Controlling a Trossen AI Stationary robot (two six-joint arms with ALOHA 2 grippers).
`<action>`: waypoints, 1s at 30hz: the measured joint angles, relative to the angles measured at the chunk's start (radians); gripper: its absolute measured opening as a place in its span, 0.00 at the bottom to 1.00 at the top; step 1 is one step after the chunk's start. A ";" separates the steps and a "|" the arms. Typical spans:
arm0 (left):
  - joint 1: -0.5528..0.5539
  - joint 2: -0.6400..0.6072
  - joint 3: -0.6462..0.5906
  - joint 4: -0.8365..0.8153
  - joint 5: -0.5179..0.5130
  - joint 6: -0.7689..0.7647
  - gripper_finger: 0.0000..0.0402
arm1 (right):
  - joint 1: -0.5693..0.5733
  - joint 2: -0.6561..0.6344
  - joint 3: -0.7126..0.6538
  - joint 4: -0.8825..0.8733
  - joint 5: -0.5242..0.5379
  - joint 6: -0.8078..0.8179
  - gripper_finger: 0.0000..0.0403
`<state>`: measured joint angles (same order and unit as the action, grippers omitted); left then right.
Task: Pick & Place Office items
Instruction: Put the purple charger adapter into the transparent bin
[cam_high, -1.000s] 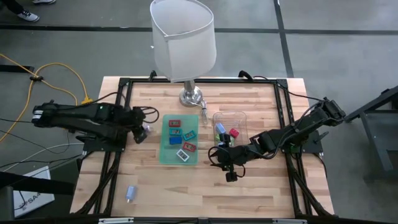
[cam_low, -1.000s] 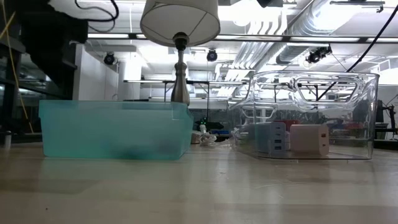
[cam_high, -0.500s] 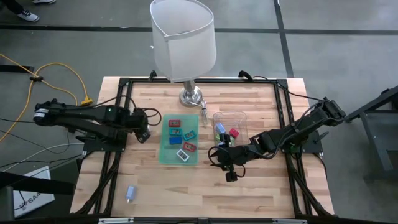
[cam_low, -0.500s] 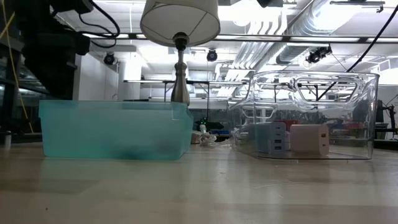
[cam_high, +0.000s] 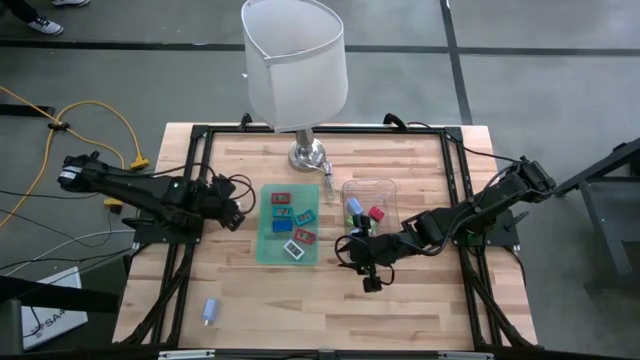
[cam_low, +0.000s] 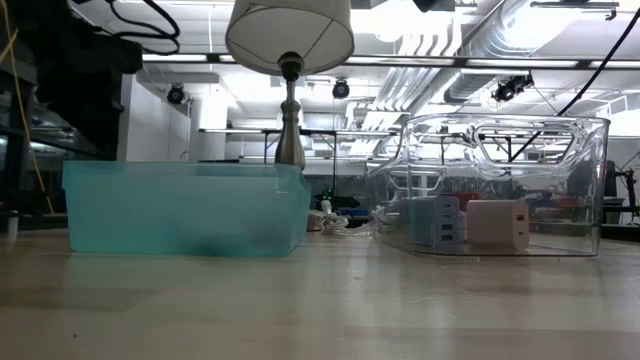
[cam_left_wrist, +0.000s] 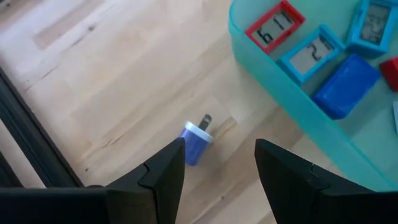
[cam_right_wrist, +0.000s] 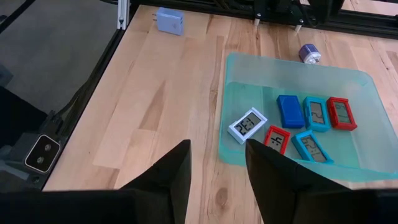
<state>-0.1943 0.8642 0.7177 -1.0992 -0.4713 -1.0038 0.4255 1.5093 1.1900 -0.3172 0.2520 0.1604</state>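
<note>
**Operator:** On the high view, my left end effector (cam_high: 233, 214) sits at the table's (cam_high: 420, 300) left side, just beside the teal tray (cam_high: 268, 250). The right end effector (cam_high: 370, 280) rests below the clear tray (cam_high: 368, 185), waiting. One light blue charger (cam_high: 210, 311) lies alone, well apart, near the table's front left corner.

**Colleague:** And the low view?

**Operator:** The teal tray (cam_low: 185, 208), the clear tray (cam_low: 495, 185) with pale chargers inside, and the lamp (cam_low: 290, 40). My left end effector is visible at the upper left.

**Colleague:** Left wrist?

**Operator:** My fingers (cam_left_wrist: 165, 171) stand apart, gripping nothing. Between them, farther ahead on the bare wood, lies a small blue plug adapter (cam_left_wrist: 195, 140), prongs pointing away. It is near the tray wall (cam_left_wrist: 273, 68) but not touching. I judge it light, rigid and smooth, likely to roll or skid if nudged. I would close across its body, not the prongs.

**Colleague:** Right wrist?

**Operator:** Those fingers (cam_right_wrist: 171, 171) are also parted and empty. Beyond them are flat little clocks (cam_right_wrist: 249, 124) in the teal tray: thin, stiff, best pinched by their long edges.
</note>
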 joint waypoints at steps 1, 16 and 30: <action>-0.002 0.000 0.000 0.000 -0.007 -0.005 0.46 | 0.000 0.000 0.000 0.000 0.000 0.000 0.34; -0.002 0.109 -0.006 -0.013 -0.005 0.071 0.46 | 0.000 0.000 0.000 0.008 0.000 0.000 0.34; 0.051 0.343 -0.032 0.030 0.095 0.191 0.46 | 0.000 0.000 0.000 0.007 -0.001 0.000 0.34</action>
<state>-0.1435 1.2074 0.6861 -1.0690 -0.3763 -0.8126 0.4255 1.5093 1.1896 -0.3099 0.2512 0.1604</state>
